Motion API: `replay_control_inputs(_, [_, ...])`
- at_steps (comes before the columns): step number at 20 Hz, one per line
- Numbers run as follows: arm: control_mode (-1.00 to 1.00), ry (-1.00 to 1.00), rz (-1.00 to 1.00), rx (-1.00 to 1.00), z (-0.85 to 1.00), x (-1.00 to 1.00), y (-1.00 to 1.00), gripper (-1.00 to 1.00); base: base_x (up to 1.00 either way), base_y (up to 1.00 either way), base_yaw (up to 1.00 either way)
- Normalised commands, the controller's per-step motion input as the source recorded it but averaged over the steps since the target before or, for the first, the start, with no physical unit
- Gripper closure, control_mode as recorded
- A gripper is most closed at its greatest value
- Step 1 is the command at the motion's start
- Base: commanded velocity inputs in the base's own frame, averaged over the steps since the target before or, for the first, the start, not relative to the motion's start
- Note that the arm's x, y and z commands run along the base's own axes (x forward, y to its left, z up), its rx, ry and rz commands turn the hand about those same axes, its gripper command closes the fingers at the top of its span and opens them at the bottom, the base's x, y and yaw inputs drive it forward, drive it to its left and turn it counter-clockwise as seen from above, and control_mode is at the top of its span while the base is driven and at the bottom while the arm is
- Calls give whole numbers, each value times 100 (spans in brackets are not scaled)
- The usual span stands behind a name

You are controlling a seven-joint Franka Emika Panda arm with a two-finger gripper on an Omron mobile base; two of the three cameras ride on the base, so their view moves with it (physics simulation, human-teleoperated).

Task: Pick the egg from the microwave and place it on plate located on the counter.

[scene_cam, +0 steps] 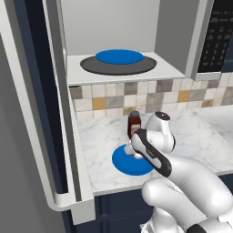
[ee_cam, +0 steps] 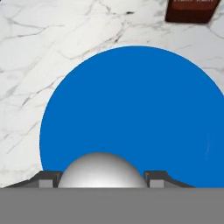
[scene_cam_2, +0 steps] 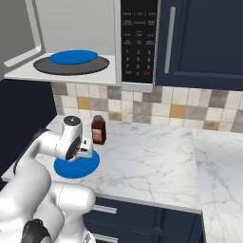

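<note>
In the hand view the small white egg sits between my two fingertips, and my gripper is shut on it. Right below it lies the plain blue plate on the white marble counter. From the base views my hand hangs low over this plate, near the counter's front left corner. Above, the light grey microwave stands open, with a blue disc on its dark turntable.
A small brown bottle stands just behind the plate. The open microwave door hangs at the left, over the counter's edge. The keypad panel and navy cabinets are to the right. Bare marble stretches right.
</note>
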Motion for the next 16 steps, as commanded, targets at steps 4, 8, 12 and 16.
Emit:
replay_control_inputs(4, [-100, 0, 0, 0, -34, 6, 0, 100, 0, 0, 0])
replay_control_inputs(8, [-100, 0, 0, 0, -40, 12, 0, 100, 0, 0, 0])
replay_control_inputs(12, [-100, 0, 0, 0, -38, 7, 0, 100, 0, 0, 0])
replay_control_inputs(16, [-100, 0, 0, 0, -35, 11, 0, -100, 0, 0, 0])
